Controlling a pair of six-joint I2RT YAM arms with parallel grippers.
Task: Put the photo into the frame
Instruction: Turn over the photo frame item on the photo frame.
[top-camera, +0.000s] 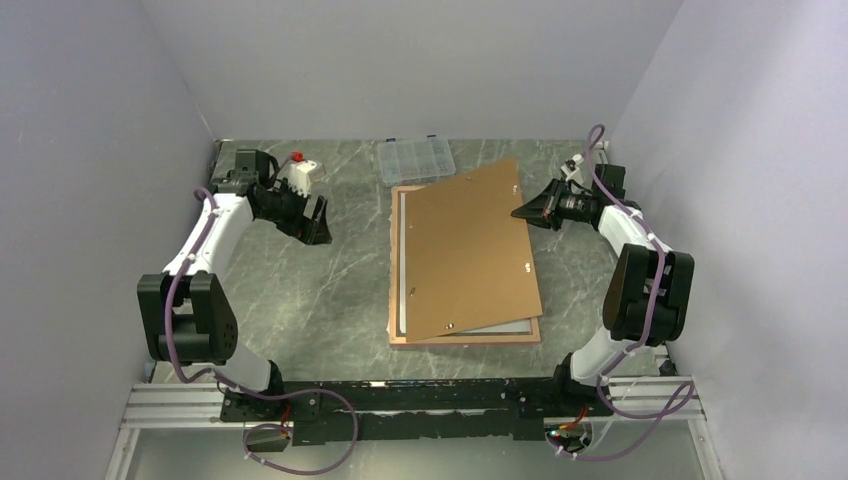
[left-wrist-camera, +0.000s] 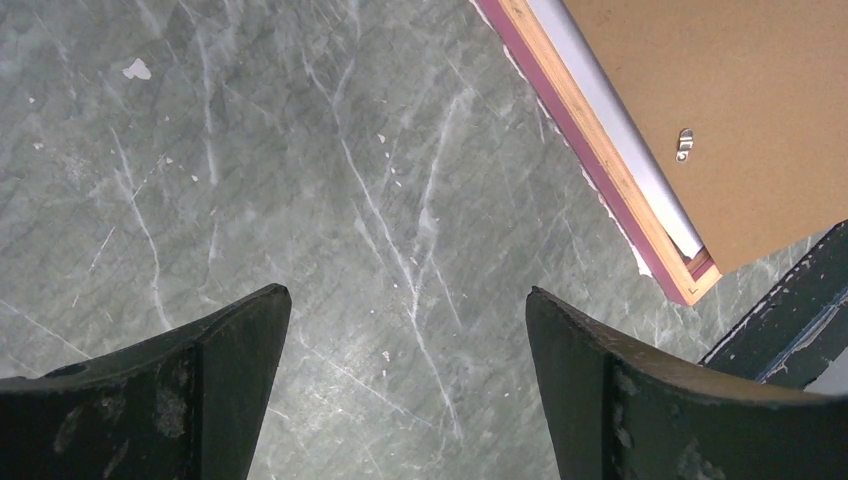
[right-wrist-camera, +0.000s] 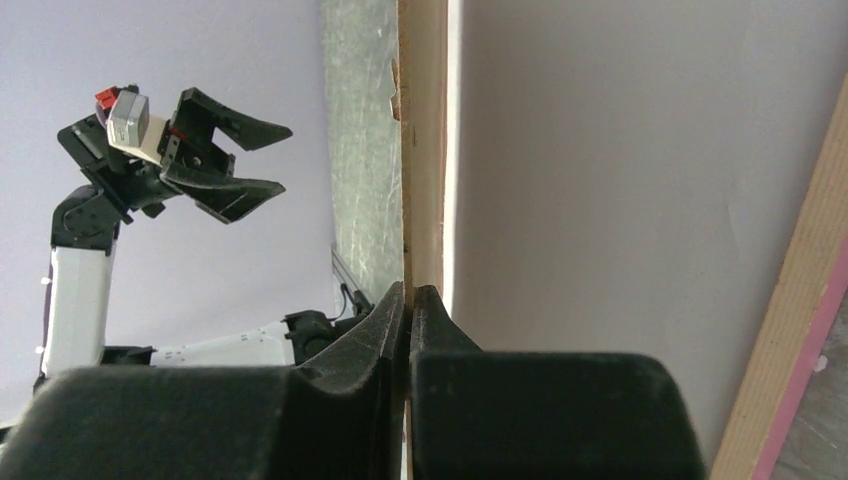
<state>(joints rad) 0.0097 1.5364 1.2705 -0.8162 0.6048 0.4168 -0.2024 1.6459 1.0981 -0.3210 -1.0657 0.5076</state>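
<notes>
left gripper (top-camera: 318, 225): spread wide above the table (top-camera: 300, 300), centre left
right gripper (right-wrist-camera: 408, 292): pinching backing board (top-camera: 470, 250) edge, upper right
frame (top-camera: 465, 340): flat underneath

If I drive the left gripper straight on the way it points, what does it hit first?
Most likely bare table, seen straight ahead of the left gripper. The frame lies off to one side of that line, so it looks missed, though depth is unclear.
</notes>
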